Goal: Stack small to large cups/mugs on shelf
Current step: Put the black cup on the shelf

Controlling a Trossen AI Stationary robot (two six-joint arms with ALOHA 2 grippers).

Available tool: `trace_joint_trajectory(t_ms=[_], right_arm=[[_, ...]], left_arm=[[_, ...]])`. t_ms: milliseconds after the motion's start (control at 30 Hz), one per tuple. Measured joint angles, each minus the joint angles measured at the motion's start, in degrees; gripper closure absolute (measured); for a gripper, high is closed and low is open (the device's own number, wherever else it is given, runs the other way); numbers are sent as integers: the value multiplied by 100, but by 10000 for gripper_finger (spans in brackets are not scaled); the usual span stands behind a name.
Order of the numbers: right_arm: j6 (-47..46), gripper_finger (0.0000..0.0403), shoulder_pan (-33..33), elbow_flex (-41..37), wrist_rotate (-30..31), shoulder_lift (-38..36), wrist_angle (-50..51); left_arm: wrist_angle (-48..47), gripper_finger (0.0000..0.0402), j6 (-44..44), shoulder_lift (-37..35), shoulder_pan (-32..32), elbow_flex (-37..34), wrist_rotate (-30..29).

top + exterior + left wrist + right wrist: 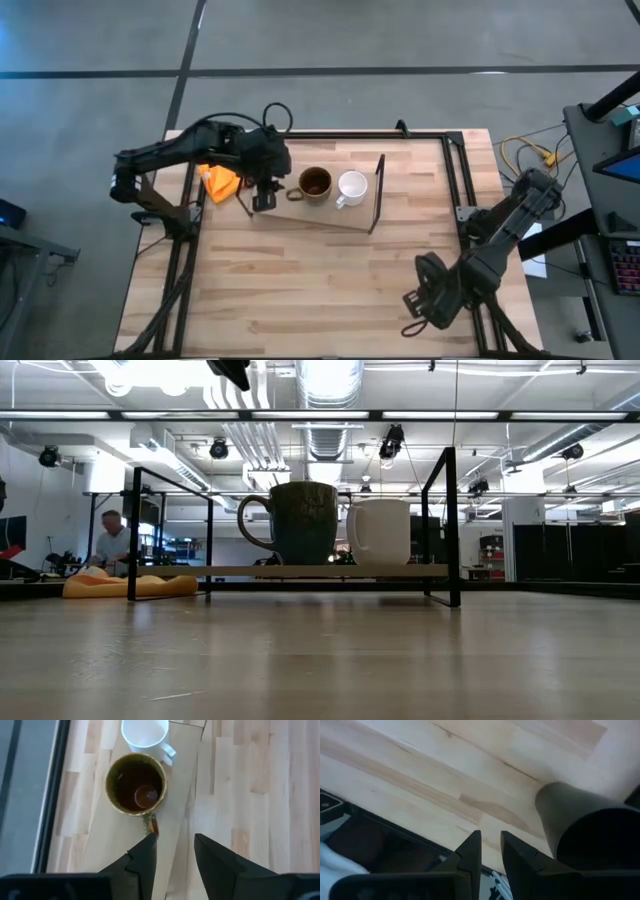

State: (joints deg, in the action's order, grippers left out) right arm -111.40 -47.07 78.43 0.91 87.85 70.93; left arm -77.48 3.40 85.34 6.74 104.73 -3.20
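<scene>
On the shelf (180,570), a dark brown mug (300,522) stood upright just beside a white mug (380,531), its handle turned away from it. An orange cloth (130,586) lay on the counter (320,660) beside the shelf's black wire end frame (131,530). A person (115,544) showed in the room behind.

Shelf (300,210) with two mugs (332,186)

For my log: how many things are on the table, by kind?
Mugs: 3 (brown mug, white mug, dark mug, the last seen only in the right wrist view)
Cloth: 1
Shelf: 1
Total: 5
</scene>
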Motion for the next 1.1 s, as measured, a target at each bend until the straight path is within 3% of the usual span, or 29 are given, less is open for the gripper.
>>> trace_joint_trajectory(t_ms=[200,400,1100], right_arm=[[-654,335,-258,0,-365,-2,435],[-1386,335,-412,0,-1158,-4,730],[-808,343,-457,-20,-833,587,1055]], left_arm=[[-17,283,5,14,0,-11,-25],[-18,283,55,176,0,-12,-31],[-19,283,603,300,-2,-13,-29]])
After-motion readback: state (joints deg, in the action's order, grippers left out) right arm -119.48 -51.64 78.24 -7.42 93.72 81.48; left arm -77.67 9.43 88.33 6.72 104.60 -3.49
